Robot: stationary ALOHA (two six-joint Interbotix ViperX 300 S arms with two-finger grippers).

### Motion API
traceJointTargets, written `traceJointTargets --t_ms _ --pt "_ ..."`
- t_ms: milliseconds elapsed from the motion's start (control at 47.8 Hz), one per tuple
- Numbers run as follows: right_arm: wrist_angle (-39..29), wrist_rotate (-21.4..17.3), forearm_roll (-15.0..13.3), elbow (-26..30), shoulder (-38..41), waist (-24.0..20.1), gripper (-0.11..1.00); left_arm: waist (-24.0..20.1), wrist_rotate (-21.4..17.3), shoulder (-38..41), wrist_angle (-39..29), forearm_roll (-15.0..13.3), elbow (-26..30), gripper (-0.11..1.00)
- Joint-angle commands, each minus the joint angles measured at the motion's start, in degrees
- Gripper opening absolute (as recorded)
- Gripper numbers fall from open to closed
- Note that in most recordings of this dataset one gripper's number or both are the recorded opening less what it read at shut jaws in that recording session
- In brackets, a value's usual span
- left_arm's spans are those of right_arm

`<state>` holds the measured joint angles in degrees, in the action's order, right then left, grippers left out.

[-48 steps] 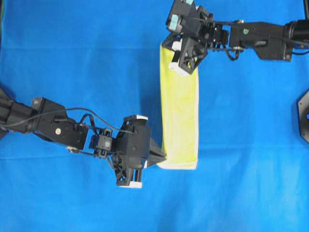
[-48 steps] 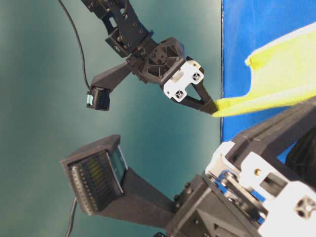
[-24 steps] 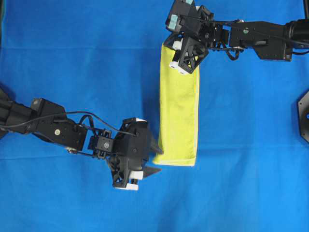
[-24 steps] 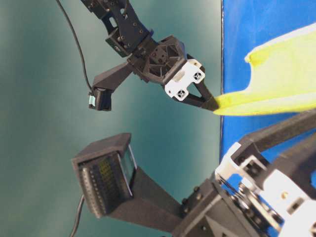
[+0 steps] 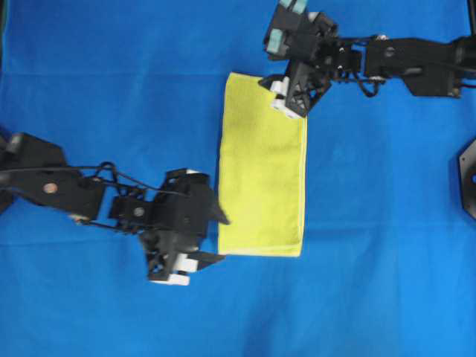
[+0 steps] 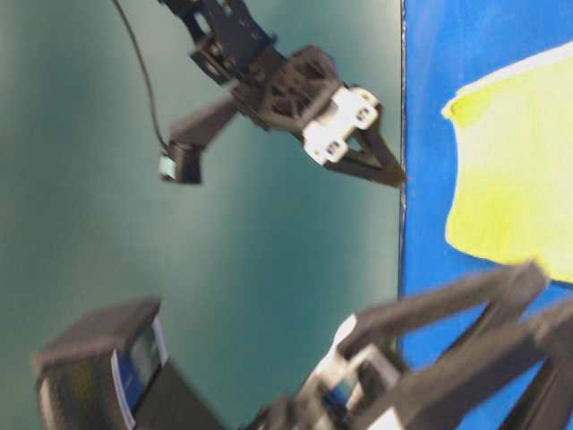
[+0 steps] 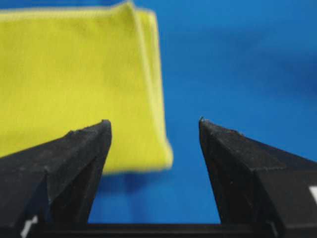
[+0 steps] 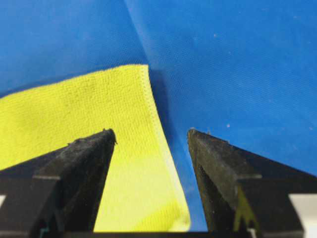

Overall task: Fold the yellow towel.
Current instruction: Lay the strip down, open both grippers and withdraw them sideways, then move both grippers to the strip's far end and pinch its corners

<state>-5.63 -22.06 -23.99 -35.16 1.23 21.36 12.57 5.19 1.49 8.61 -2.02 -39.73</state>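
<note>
The yellow towel [image 5: 264, 171] lies flat on the blue cloth as a tall rectangle, folded over with two layers showing at its near corner [image 7: 74, 74]. My left gripper [image 5: 222, 238] stands open just left of the towel's lower left corner, not touching it; its fingertips [image 7: 104, 124] frame that corner from a short way off. My right gripper [image 5: 279, 100] is open above the towel's upper right part, with the hemmed corner [image 8: 99, 99] lying below and between its jaws. In the table-level view the right gripper [image 6: 389, 170] hangs clear of the towel [image 6: 510, 179].
The blue cloth [image 5: 111, 89] covers the whole table. A black round fixture [image 5: 467, 178] sits at the right edge. The left arm [image 6: 448, 331] fills the blurred foreground of the table-level view, in front of a teal wall.
Both grippers have opened and let go of the towel's corners. The towel has dropped flat and now lies wider. The left arm has pulled back to the left, the right gripper slightly to the right.
</note>
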Motion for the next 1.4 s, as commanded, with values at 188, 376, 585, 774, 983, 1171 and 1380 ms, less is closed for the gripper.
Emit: traceJointTargets --t_ms 188,376,585,774,983,1171,1380 --pt "0.18 -0.62 0.35 -5.19 -13.45 -3.52 0.63 -4.31 0.0 -14.68 -1.41 0.09 -8.88 0.67" --pt "2.2 -2.37 0.97 -11.07 -23.38 -9.05 0.63 -6.33 -1.32 -25.05 3.34 0.35 -14.94 0.67" --pt "6.59 -4.13 1.67 -18.9 -32.87 -10.11 0.63 -8.96 -4.22 -35.95 10.81 0.44 -22.5 0.67" --pt "12.13 -4.31 2.02 -24.08 -36.83 -10.11 0.63 -10.46 -5.45 -41.4 12.74 0.35 -26.02 0.67" --pt "12.74 -4.31 2.11 -24.08 -36.47 -10.11 0.63 -10.46 -5.45 -40.43 12.74 0.44 -25.93 0.67" --pt "12.74 -4.31 2.37 -23.55 -36.04 -9.14 0.63 -10.99 -5.63 -39.11 13.71 0.44 -25.05 0.67" --pt "12.04 -4.31 2.9 -21.18 -30.32 -0.97 0.62 -17.31 -6.06 -33.4 15.47 0.44 -22.85 0.67"
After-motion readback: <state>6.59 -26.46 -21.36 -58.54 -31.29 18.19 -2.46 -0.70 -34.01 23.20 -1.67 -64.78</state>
